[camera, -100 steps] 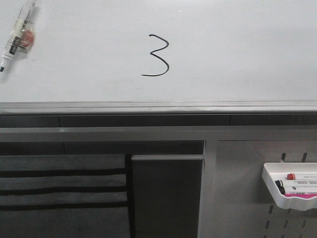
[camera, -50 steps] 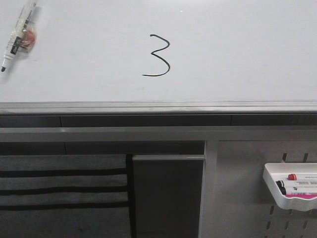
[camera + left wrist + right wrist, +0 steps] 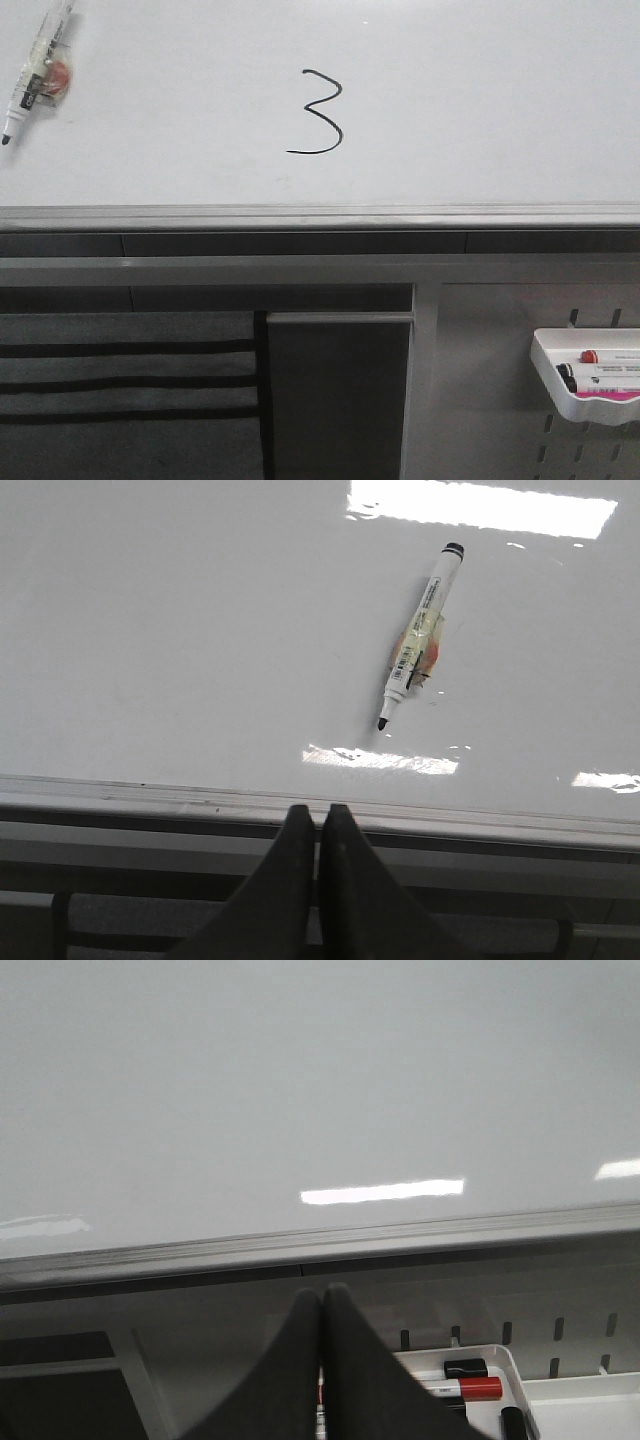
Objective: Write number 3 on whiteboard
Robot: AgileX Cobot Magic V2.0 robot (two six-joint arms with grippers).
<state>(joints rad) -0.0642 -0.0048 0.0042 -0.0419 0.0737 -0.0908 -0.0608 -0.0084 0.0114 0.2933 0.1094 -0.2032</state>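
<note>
The whiteboard (image 3: 480, 110) fills the upper front view, with a grey rail (image 3: 320, 216) along its bottom edge. A thin black number 3 (image 3: 320, 112) with a long bottom tail is drawn near its middle. A marker pen (image 3: 36, 70) is stuck to the board at upper left, tip down; it also shows in the left wrist view (image 3: 423, 635). My left gripper (image 3: 319, 811) is shut and empty, in front of the rail below the marker. My right gripper (image 3: 322, 1292) is shut and empty, below the board. Neither gripper shows in the front view.
A grey perforated panel (image 3: 500, 400) at lower right carries a white tray (image 3: 590, 400) holding markers with red and black caps (image 3: 470, 1385). A dark panel (image 3: 338, 395) and a striped grey surface (image 3: 125, 385) lie below the rail.
The view shifted slightly between one second ago and half a second ago; since then nothing has visibly changed.
</note>
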